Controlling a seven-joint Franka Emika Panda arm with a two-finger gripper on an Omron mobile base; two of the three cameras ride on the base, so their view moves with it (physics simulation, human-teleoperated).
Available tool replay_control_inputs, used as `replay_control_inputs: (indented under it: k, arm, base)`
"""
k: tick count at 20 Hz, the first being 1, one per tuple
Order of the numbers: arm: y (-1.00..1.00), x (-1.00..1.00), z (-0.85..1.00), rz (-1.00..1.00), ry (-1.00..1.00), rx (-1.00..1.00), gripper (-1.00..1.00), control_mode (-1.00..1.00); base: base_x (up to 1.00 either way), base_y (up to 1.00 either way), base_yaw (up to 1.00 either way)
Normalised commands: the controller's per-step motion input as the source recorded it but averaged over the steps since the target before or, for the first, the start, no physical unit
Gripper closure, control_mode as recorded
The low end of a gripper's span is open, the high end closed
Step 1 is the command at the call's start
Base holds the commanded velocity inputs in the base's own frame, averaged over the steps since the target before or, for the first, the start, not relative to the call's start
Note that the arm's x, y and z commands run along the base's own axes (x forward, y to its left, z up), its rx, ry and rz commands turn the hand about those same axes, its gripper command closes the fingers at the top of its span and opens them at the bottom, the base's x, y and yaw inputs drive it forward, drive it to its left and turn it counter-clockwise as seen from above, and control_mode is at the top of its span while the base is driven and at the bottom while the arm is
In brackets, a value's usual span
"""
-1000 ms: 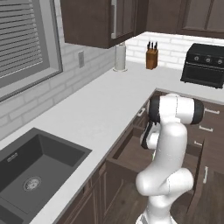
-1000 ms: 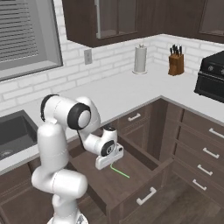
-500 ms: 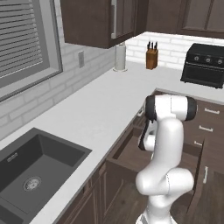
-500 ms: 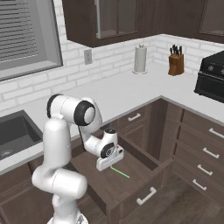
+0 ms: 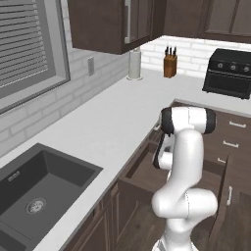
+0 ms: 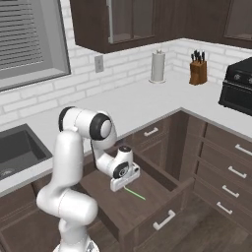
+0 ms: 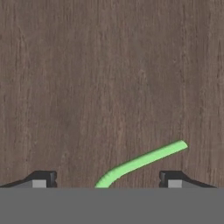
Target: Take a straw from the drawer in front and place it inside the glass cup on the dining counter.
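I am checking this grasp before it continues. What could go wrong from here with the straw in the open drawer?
1. The thin green bendy straw lies flat on the dark-brown wooden drawer floor, so the open two-finger tool might close above it and miss.
2. The straw runs slanted between the fingertips, so it may roll or twist when pinched.

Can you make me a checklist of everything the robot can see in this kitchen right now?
Surface: white worktop, dark sink set in it.
Job's things: drawer pulled open; green straw lying flat on its wooden floor.
Clutter: paper towel roll, knife block, black oven.
Gripper: open, fingertips either side of the straw, low in the drawer.
Cables: nothing seen.
Surroundings: brick wall, window blinds, dark cabinets.
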Motion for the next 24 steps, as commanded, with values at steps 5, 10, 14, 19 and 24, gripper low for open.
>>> replay_control_inputs:
  k: [5, 10, 14, 19, 24]
  arm:
    - [-0.01, 0.01, -0.41, 0.00, -0.07, 0.00, -1.00, -1.00]
    - [-0.01, -0.01, -0.53, 0.00, -0.07, 0.00, 1.00, -1.00]
    - [-0.27, -0.22, -0.81, -0.01, -0.12, 0.00, 1.00, -1.00]
    - [-0.52, -0.50, -0.99, -0.08, -0.17, 0.00, 1.00, -1.00]
    - [-0.85, -0.69, -1.00, -0.14, -0.14, 0.00, 1.00, -1.00]
  base:
    - [0.00, 0.00, 0.00]
    - [0.00, 0.00, 0.00]
    - [0.00, 0.00, 0.00]
    - [0.00, 0.00, 0.00]
    - [0.00, 0.00, 0.00]
